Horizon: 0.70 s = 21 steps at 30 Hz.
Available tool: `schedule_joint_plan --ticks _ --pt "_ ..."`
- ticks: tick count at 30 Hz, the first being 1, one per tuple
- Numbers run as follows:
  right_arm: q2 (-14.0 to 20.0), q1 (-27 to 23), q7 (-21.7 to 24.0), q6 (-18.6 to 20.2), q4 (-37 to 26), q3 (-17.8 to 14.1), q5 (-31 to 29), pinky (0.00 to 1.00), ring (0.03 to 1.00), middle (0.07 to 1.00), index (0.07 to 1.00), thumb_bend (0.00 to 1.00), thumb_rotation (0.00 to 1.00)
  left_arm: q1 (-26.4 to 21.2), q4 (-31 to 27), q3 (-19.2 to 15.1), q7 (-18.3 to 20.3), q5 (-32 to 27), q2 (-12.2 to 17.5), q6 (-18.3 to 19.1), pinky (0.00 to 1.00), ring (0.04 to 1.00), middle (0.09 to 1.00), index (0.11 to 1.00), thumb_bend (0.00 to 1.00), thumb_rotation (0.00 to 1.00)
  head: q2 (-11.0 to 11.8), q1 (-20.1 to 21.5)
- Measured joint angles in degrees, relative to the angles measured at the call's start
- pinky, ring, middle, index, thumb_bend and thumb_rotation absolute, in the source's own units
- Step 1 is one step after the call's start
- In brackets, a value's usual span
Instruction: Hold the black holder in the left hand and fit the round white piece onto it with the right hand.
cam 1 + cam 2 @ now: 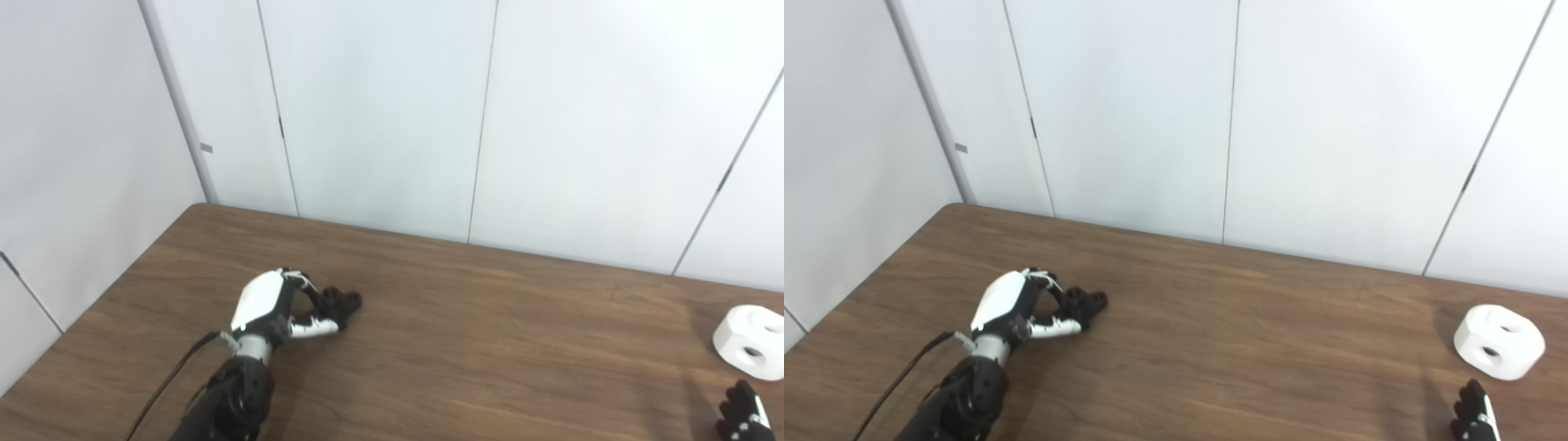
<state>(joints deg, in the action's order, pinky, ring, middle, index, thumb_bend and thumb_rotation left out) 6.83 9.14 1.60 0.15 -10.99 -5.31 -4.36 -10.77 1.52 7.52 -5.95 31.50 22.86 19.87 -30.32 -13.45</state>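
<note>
The left hand [269, 306] rests on the tabletop [465, 343], its fingers [315, 327] curled around the black holder [340, 302]. Just beyond the right hand's [1475, 415] fingertips lies the round white piece [1499, 342], untouched; that hand's finger spread cannot be told.

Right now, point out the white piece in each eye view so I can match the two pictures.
Left eye view: white piece at the far right edge, partly cut off, on the table.
Right eye view: white piece near the right edge, fully in view.
Shared landmark: the right hand sits just below the piece in both views, at the bottom right corner.
</note>
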Motion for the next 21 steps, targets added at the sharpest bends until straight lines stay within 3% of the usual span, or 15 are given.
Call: schedule_joint_plan --ticks 16,21 --pt "-0.55 0.23 -2.13 -0.04 -0.65 1.34 2.79 1.00 1.000 0.987 1.000 0.57 1.00 6.48 -9.85 5.12 2.34 6.16 -5.02 -0.91 1.00 0.947 0.845 0.485 0.52 0.05 -2.72 5.79" --pt "-0.80 0.22 -2.85 0.04 -1.19 2.01 3.69 1.00 1.000 0.982 1.000 0.59 1.00 9.04 -12.55 8.25 2.79 8.13 -5.73 -3.21 1.00 0.937 0.836 0.485 0.52 0.05 -3.87 8.35"
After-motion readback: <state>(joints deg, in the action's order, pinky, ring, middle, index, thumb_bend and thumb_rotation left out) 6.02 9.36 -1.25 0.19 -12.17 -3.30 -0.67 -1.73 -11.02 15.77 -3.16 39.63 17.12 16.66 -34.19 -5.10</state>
